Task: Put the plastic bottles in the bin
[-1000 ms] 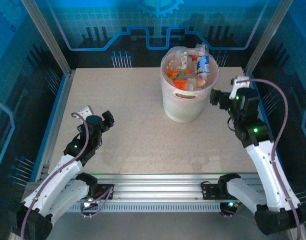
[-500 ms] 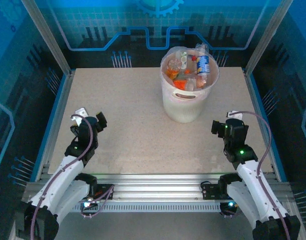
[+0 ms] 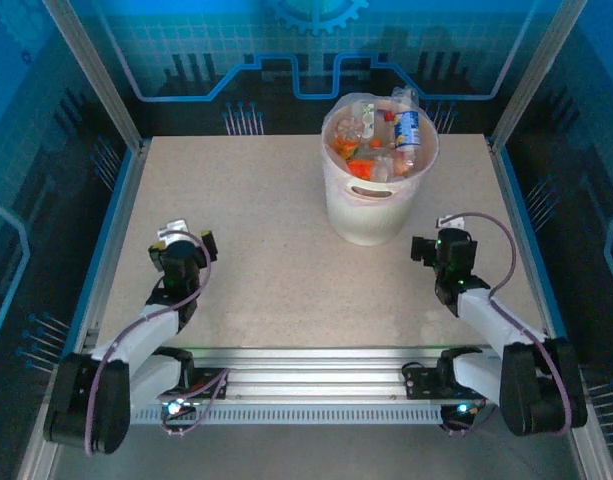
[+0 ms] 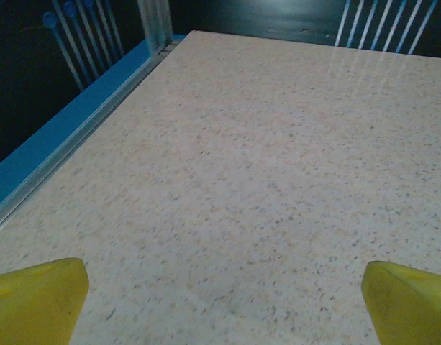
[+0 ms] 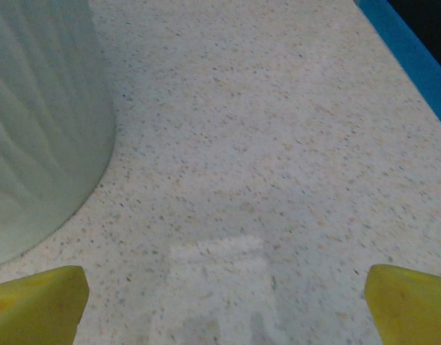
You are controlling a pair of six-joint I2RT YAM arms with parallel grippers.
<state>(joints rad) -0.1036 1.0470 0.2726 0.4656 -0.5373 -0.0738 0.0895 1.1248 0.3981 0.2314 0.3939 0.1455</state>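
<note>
The left end effector (image 3: 189, 242) is released, its yellow fingertips (image 4: 37, 291) spread wide over bare speckled surface (image 3: 266, 210), gripping nothing. The right end effector (image 3: 429, 245) is likewise released and empty, and its wrist view has the bin's ribbed wall (image 5: 40, 122) close at 10 o'clock. The plastic bottles (image 3: 371, 150) lie heaped inside the bin (image 3: 366, 220), which stands at 12 o'clock on the surface, so the job looks about finished and the step in hand is, by my reading, parking the arms. To do that well, any right-arm motion should head toward 5 o'clock, away from the bin, since a knock could tip out the blue-labelled bottle (image 3: 407, 125) that pokes above the rim at 1 o'clock. The jaws are best left apart. Both arms are folded low, elbows near their bases at 6 o'clock. The left wrist sits at 8 o'clock and the right at 4 o'clock, both pointing toward 12.
</note>
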